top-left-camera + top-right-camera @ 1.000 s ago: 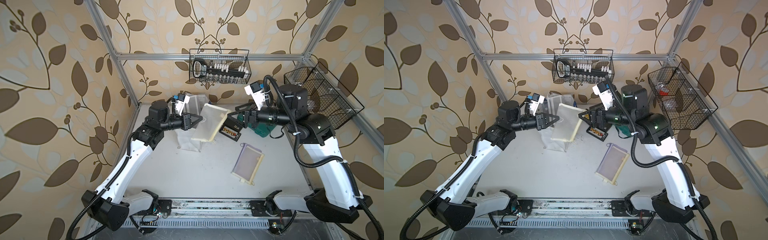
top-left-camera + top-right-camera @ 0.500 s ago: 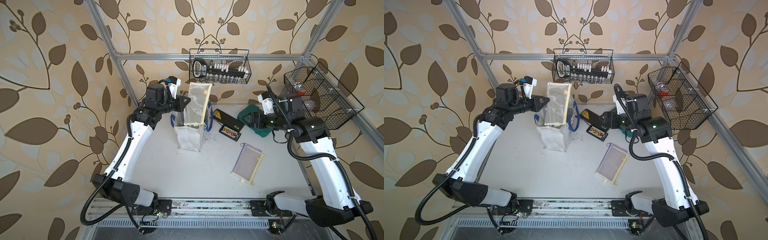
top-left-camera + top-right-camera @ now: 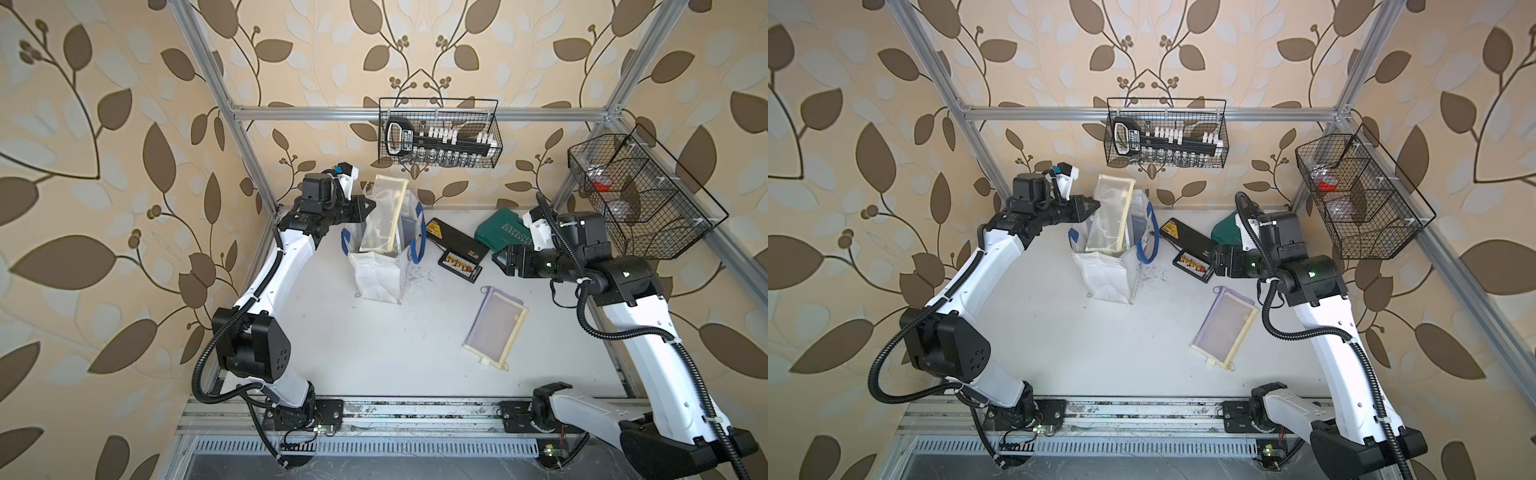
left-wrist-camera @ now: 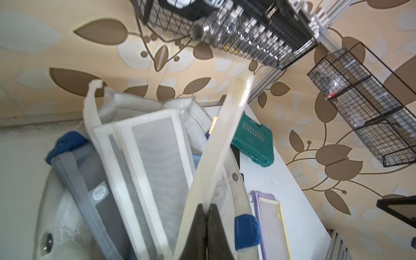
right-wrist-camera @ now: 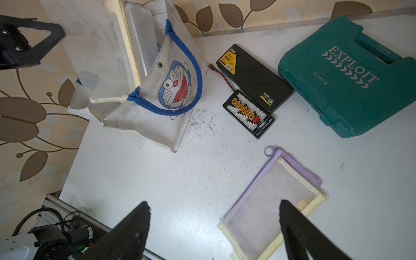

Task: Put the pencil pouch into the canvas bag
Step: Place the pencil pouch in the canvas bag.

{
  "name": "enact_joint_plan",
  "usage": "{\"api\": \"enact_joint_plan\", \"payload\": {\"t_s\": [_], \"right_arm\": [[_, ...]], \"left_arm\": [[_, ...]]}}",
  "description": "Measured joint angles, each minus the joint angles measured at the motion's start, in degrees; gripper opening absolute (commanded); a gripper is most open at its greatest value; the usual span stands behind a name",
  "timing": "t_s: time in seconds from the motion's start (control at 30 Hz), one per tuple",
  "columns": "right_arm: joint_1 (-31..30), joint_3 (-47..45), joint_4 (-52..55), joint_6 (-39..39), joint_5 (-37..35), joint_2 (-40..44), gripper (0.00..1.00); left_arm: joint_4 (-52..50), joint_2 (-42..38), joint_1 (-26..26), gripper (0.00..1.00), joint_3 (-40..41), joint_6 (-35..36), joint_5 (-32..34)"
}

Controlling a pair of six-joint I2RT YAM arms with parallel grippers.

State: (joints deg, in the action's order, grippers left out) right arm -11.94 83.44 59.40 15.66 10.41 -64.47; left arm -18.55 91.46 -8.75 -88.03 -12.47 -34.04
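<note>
My left gripper (image 3: 371, 204) (image 3: 1096, 204) (image 4: 207, 206) is shut on the edge of a cream-edged mesh pencil pouch (image 3: 382, 216) (image 3: 1108, 216) (image 4: 222, 139) (image 5: 108, 51). The pouch stands nearly upright with its lower end inside the mouth of the white canvas bag (image 3: 376, 274) (image 3: 1102, 276) (image 5: 157, 108), which has blue handles. Other mesh pouches (image 4: 153, 157) stand in the bag. My right gripper (image 3: 500, 262) (image 3: 1217, 259) (image 5: 213, 207) hangs open and empty to the right, above the table near a purple pouch (image 3: 494, 328) (image 3: 1225, 328) (image 5: 270, 202) that lies flat.
A green tool case (image 3: 503, 232) (image 5: 346, 74), a black battery (image 3: 455, 241) and a black connector board (image 3: 459, 264) lie right of the bag. Wire baskets hang on the back wall (image 3: 438, 137) and the right frame (image 3: 640, 195).
The left arm swung the pouch from a tilted hold to upright over the bag and lowered its end into the opening. The right gripper drew back to the right, away from the pouch.
</note>
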Motion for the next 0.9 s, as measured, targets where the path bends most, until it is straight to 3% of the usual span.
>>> {"api": "enact_joint_plan", "payload": {"t_s": [0.2, 0.6, 0.63, 0.73, 0.9], "right_arm": [[1.9, -4.04, -1.03, 0.22, 0.07, 0.31, 0.88], [8.87, -7.06, -2.34, -0.31, 2.14, 1.4, 0.88], [9.29, -7.06, -2.43, -0.31, 2.27, 1.4, 0.88], [10.36, -7.34, -2.73, -0.33, 2.23, 1.33, 0.89], [13.33, -11.54, -3.13, -0.33, 2.23, 0.81, 1.0]], "left_arm": [[-0.15, 0.0, 0.0, 0.0, 6.14, 0.17, -0.66], [-2.34, 0.0, 0.13, 0.0, 6.43, 3.21, -0.5], [-2.58, 0.0, 0.13, 0.07, 6.43, 3.41, -0.48], [-3.45, 0.0, 0.13, 0.43, 6.4, 3.89, -0.15], [-7.8, -0.15, 0.13, 0.77, 4.52, 4.94, 3.54]]}}
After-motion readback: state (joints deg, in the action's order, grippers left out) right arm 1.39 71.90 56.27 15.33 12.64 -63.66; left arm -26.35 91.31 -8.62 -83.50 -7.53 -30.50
